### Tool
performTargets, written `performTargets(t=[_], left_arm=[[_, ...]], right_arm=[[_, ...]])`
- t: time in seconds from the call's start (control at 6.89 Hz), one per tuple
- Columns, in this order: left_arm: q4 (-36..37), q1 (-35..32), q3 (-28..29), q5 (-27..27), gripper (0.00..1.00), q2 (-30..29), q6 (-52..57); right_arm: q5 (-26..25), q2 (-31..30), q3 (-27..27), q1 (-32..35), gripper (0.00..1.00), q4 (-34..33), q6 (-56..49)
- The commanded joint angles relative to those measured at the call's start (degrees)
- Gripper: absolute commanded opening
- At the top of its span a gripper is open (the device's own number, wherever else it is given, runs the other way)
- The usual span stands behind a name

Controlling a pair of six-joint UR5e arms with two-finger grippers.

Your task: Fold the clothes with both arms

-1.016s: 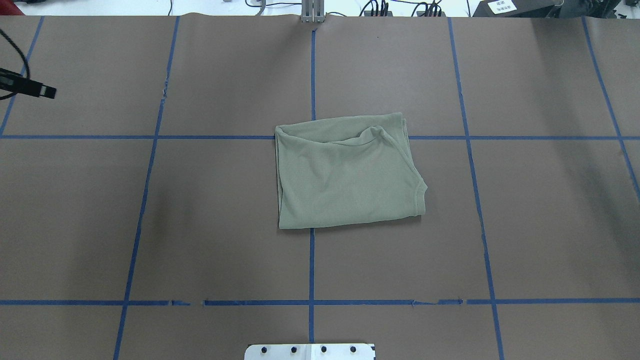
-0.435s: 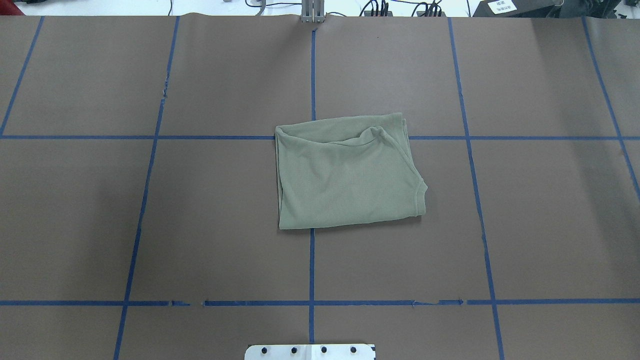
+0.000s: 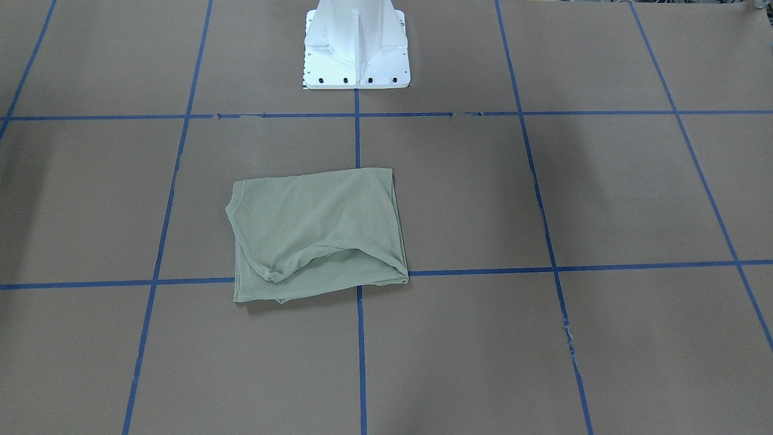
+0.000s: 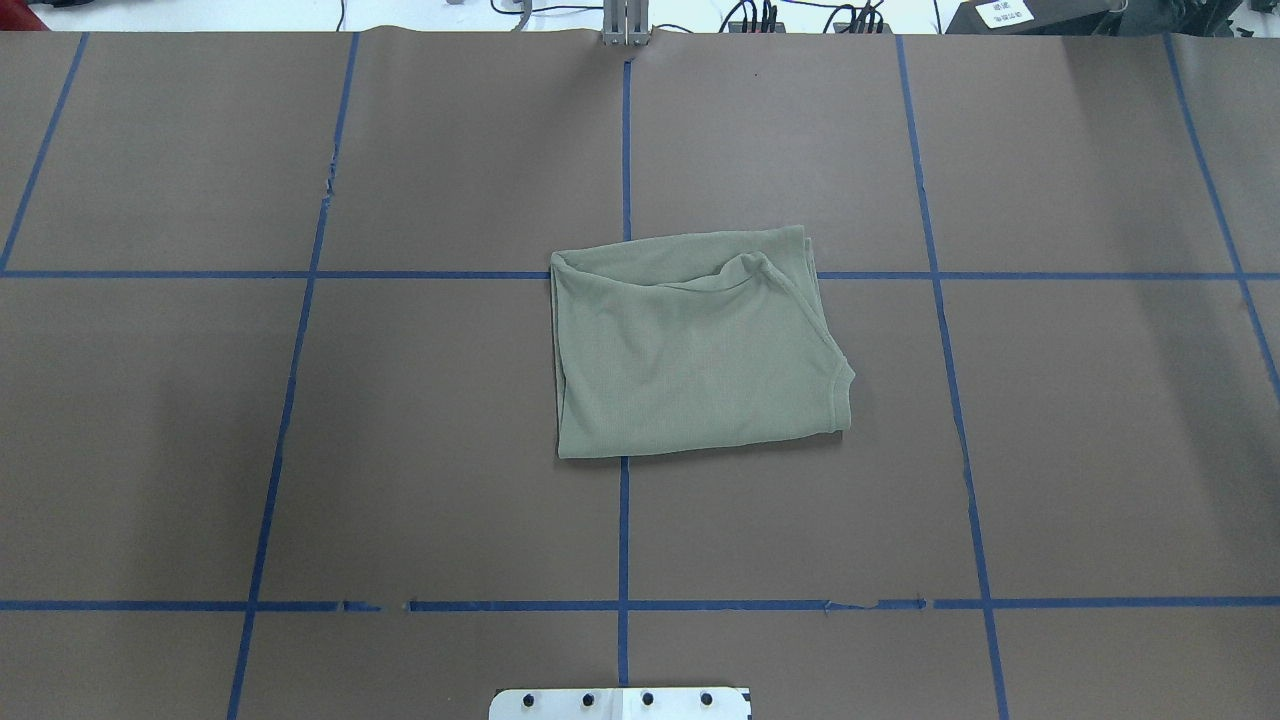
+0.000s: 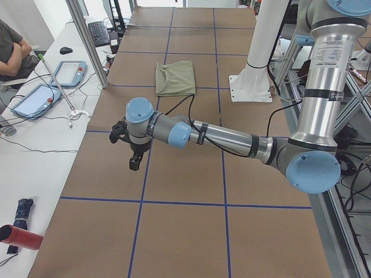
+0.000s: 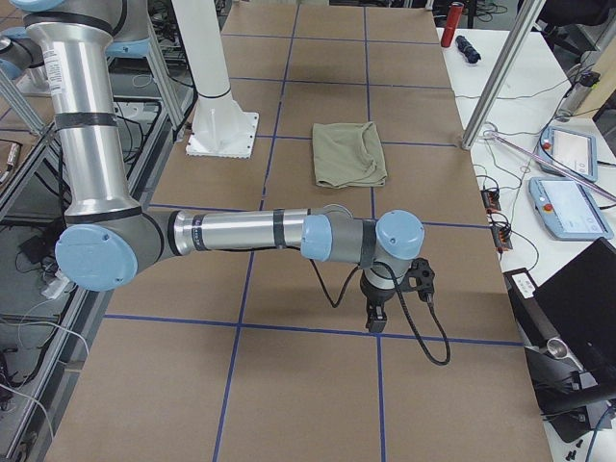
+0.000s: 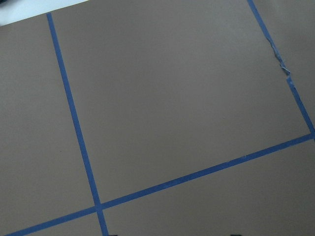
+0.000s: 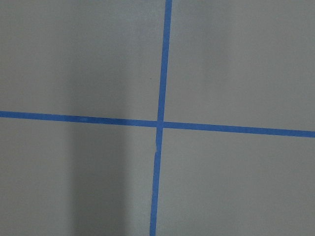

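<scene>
The sage-green shirt (image 4: 690,360) lies folded into a rough rectangle at the table's middle, also in the front-facing view (image 3: 314,235) and both side views (image 5: 175,78) (image 6: 347,154). No gripper touches it. My left gripper (image 5: 134,162) shows only in the exterior left view, hanging over bare table far from the shirt; it is open. My right gripper (image 6: 372,322) shows only in the exterior right view, over bare table at the other end; I cannot tell whether it is open or shut. Both wrist views show brown table cover and blue tape; the left one also shows a white surface beyond the cover and my fingertips.
The white pedestal base (image 3: 356,54) stands at the robot's table edge. Blue tape lines (image 4: 624,540) grid the brown cover. A seated person (image 5: 11,52), tablets (image 5: 69,72) and a metal post (image 5: 87,40) stand across the table from the base; a laptop (image 6: 577,318) is at the right end.
The left gripper, seen at the overhead view's left edge one second ago, has moved out of that view to the left. The shirt has not moved.
</scene>
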Motion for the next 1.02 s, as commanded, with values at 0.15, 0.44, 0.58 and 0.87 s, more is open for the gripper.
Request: performTargets(t=[0.15, 0.44, 0.58, 0.87], left_arm=[[-0.03, -3.76, -1.28, -2.21, 1.00, 4.41, 5.36], [-0.29, -3.76, 0.11, -2.22, 1.00, 5.21, 5.79], [-0.21, -3.85, 0.20, -2.22, 1.00, 5.12, 5.19], [0.06, -3.76, -0.15, -2.22, 1.00, 4.95, 5.35]], right_arm=[[0.24, -0.61, -0.53, -0.06, 1.00, 0.49, 0.40], [0.15, -1.32, -1.40, -0.24, 1.00, 0.49, 0.48], [0.24, -1.23, -1.06, -0.24, 1.00, 0.49, 0.23], [0.24, -1.32, -1.23, -0.24, 1.00, 0.49, 0.05]])
